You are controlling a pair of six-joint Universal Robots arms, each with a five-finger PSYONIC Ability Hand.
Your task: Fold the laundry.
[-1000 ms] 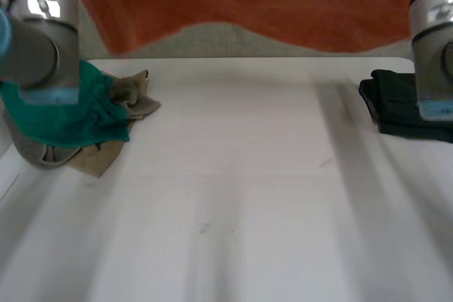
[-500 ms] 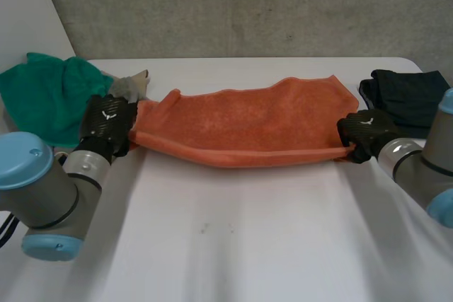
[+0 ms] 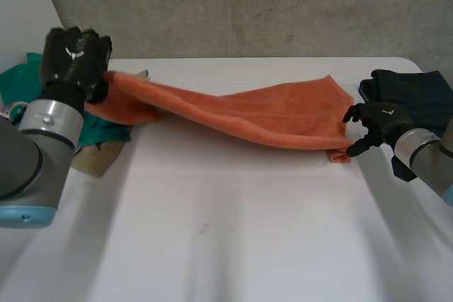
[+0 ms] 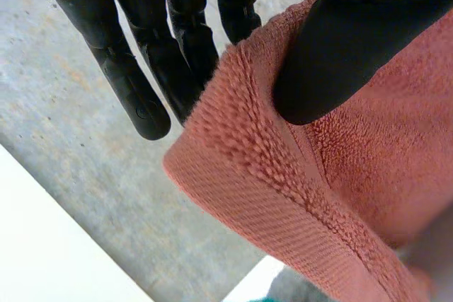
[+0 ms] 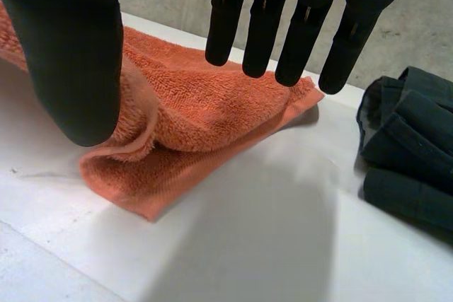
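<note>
An orange towel (image 3: 248, 114) stretches across the back of the white table (image 3: 233, 231). My left hand (image 3: 74, 61) is raised at the far left, shut on the towel's left end. In the left wrist view the thumb (image 4: 354, 47) pinches the towel's hemmed edge (image 4: 297, 182) against the fingers (image 4: 141, 83). The towel's right end lies folded on the table. My right hand (image 3: 371, 122) hovers just beside that end, open. In the right wrist view its straight fingers (image 5: 283, 19) stand above the towel (image 5: 212, 111) without touching it.
A folded dark garment (image 3: 410, 97) lies at the back right, close to my right hand, and appears beside the towel's end (image 5: 403, 160). A green cloth (image 3: 106, 129) and a beige cloth (image 3: 92, 160) are heaped at the back left under my left arm.
My left hand has lifted its end of the towel up and to the left. My right hand has opened and let go of the right end, which now rests on the table.
</note>
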